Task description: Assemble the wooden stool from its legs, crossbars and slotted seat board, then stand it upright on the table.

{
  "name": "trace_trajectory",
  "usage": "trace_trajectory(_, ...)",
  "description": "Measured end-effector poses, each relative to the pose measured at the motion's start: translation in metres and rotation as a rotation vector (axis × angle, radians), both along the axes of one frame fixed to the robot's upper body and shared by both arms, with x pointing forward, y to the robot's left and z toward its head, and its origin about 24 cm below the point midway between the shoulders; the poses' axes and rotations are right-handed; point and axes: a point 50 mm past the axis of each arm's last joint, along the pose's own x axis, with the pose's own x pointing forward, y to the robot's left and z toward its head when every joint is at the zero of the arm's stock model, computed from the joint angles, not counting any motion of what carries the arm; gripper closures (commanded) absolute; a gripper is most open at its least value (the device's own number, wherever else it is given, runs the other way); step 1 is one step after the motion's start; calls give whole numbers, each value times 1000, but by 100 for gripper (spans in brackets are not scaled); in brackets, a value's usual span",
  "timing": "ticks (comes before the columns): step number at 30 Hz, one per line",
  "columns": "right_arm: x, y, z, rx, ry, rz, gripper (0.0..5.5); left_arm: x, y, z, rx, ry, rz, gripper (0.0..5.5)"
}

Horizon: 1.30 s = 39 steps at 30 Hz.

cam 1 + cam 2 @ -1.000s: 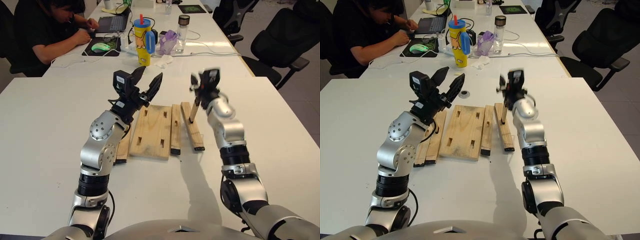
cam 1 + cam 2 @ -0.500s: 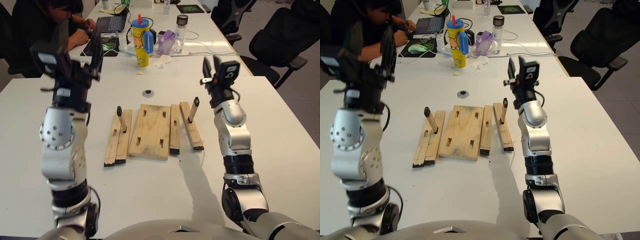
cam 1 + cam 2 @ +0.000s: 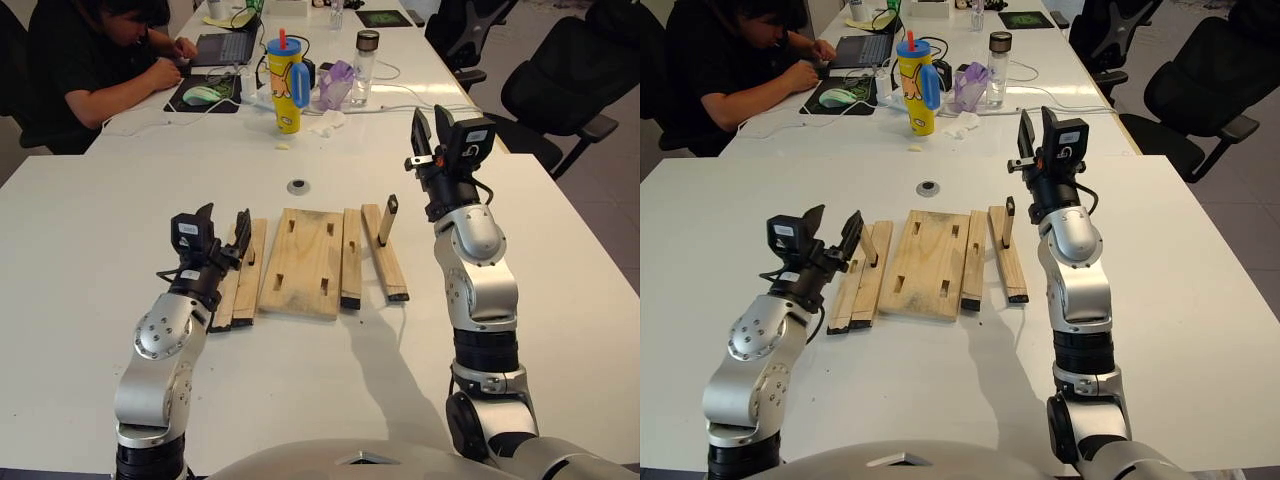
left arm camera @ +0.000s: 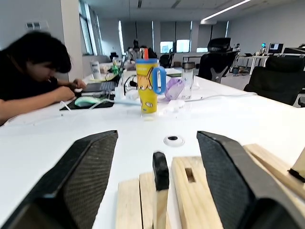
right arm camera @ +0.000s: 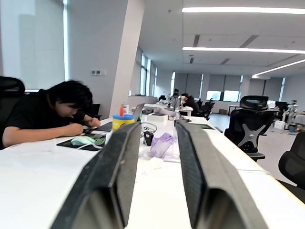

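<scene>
My L gripper (image 4: pixel 159 148) hovers above table, jaws wide, upright peg (image 4: pixel 160 174) between them, untouched. My R gripper (image 3: pixel 430 125) is held high, pointing up, jaws narrowly parted, empty, well above table.

left gripper (image 3: pixel 224 222) covers part of left leg boards (image 3: pixel 243 290); upright peg (image 4: pixel 161 205) base cut off at wrist view's edge

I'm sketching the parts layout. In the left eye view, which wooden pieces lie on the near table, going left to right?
Pair of planks lying side by side → slotted seat board → narrow slotted plank → outer plank with a peg standing on it.
</scene>
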Motion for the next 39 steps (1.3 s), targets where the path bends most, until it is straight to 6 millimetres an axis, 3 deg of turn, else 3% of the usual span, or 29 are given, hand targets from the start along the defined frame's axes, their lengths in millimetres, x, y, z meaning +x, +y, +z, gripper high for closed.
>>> trace_trajectory(7,2,6,-7,-20,44,52,414,21,-7,-30,-16,142,36,242)
trace_trajectory(15,4,9,-12,-22,65,65,417,34,-9,-24,-4,125,52,357)
trace_trajectory(26,5,11,-15,-45,92,42,417,35,-16,-24,-30,151,50,508)
trace_trajectory(30,7,8,-20,-37,125,13,417,46,-11,-2,-18,55,50,508)
trace_trajectory(35,10,1,-24,103,159,99,397,61,-13,58,-83,-182,-92,508)
trace_trajectory(39,5,3,-24,330,265,436,341,66,-10,93,-185,-275,-297,508)
